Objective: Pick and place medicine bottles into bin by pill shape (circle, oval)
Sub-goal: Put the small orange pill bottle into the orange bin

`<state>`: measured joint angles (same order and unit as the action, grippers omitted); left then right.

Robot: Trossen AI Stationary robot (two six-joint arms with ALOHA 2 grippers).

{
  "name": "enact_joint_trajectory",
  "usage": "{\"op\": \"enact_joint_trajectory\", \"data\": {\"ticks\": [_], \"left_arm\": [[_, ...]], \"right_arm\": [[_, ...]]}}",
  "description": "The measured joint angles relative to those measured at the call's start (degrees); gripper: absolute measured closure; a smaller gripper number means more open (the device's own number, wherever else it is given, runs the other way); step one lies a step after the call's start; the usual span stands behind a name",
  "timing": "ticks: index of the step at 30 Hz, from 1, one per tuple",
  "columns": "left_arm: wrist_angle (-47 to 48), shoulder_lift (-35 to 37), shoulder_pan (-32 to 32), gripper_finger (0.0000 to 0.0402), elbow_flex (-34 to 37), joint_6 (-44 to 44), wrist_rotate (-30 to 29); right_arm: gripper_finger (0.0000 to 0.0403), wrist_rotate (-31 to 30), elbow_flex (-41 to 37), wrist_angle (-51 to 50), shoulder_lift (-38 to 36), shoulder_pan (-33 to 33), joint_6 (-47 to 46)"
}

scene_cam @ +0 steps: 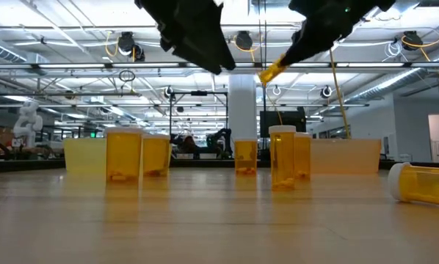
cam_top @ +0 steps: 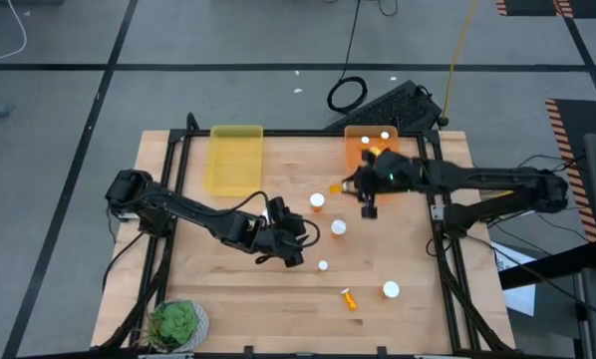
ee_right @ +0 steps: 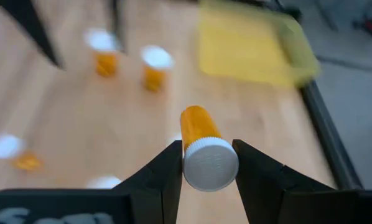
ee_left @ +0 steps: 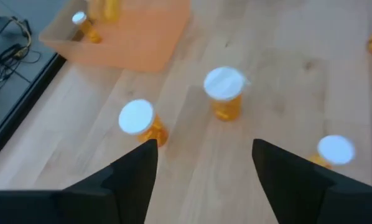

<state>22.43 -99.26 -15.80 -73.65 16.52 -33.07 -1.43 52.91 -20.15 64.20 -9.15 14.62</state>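
Clamped between the narrow jaws of the right gripper [ee_right: 201, 163], cap toward the wrist, one medicine bottle [ee_right: 200, 143] held tilted and aloft above the desk [cam_top: 228, 289], just beside the orange tray [cam_top: 359, 145] at the far right edge. Counted on the wood from above: five bottles standing in the middle [cam_top: 318, 201], one more standing and one lying on its side [cam_top: 349, 297] near the front edge, at least three more inside the orange tray, with bare room along the left side in front of the yellow tray [cam_top: 235, 158]. Left gripper [ee_left: 204, 168] raised mid-desk, jaws wide and holding nothing, standing bottles just beyond them.
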Motion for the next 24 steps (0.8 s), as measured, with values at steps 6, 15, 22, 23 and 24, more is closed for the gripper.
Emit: {"op": "enact_joint_trajectory", "data": {"ticks": [6, 15, 22, 23, 24], "left_arm": [[-2.9, 0.0, 1.3, 0.0157, 2.5, 0.3, 0.0], [-8.2, 0.0, 1.6, 0.0166, 5.1, -1.6, 0.9], [-12.1, 0.0, 1.7, 0.0165, 7.5, -2.7, 1.5], [-12.1, 0.0, 1.7, 0.0165, 7.5, -2.8, 1.5], [-12.1, 0.0, 1.7, 0.0165, 7.5, -2.8, 1.5]], "right_arm": [[0.0277, 0.0, 5.8, -10.7, 3.5, -11.4, 5.8], [0.0277, 0.2, 12.8, -19.2, 11.9, -25.2, 12.5], [0.0277, 0.2, 14.2, -20.0, 19.1, -32.3, 16.4], [0.0277, 0.2, 14.2, -20.1, 20.0, -33.3, 16.8], [0.0277, 0.2, 14.2, -20.4, 20.9, -34.1, 17.2]]}}
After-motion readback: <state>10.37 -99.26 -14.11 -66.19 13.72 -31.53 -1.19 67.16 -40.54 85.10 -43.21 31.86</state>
